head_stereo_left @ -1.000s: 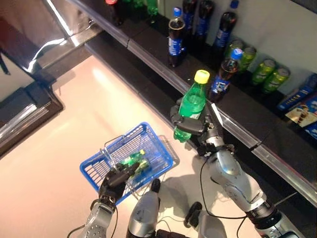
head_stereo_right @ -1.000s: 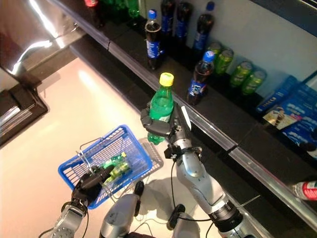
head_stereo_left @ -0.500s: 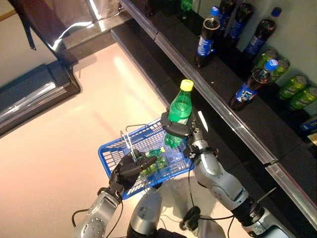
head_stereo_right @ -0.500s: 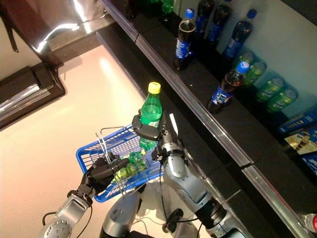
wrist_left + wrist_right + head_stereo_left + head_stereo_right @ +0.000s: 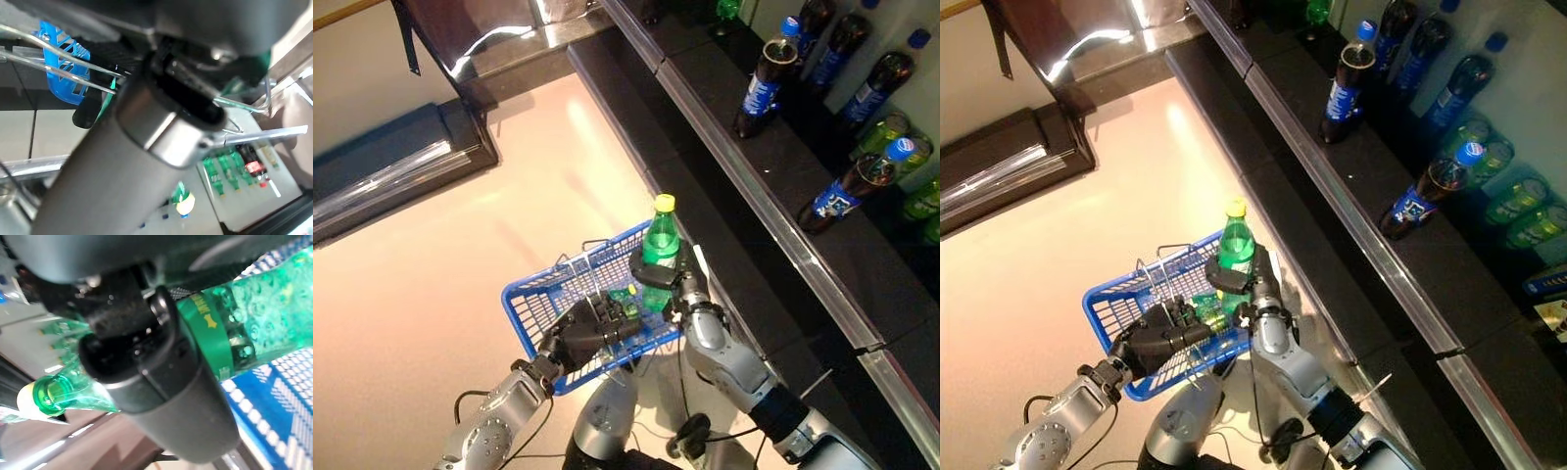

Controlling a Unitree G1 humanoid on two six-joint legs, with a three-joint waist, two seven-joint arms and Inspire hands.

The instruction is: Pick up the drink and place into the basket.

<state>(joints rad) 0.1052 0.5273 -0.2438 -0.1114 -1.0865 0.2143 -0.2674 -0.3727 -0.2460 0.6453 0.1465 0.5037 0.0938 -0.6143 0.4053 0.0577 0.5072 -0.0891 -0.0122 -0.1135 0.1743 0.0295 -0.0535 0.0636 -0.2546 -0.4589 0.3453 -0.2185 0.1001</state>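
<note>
A green drink bottle (image 5: pixel 659 242) with a yellow cap stands upright in my right hand (image 5: pixel 656 279), whose fingers curl round its lower body. The bottle hangs over the right end of a blue wire basket (image 5: pixel 533 302), its base down among the basket's walls. In the right wrist view the green bottle (image 5: pixel 244 328) shows past the right hand (image 5: pixel 161 382) with blue mesh behind it. My left hand (image 5: pixel 582 328) is shut on the basket's wire handles (image 5: pixel 576 266) at the near rim. Another green bottle (image 5: pixel 625 299) lies inside the basket.
A dark shelf edge (image 5: pixel 754 201) runs diagonally just right of the basket. On it stand dark cola bottles (image 5: pixel 761 83) with blue labels and green cans (image 5: pixel 920 201). A dark low cabinet (image 5: pixel 401 166) lies at the far left across pale floor.
My right hand has lowered the green bottle from above the basket's rim down into its right end. The camera has also shifted, so the shelf sits further right.
</note>
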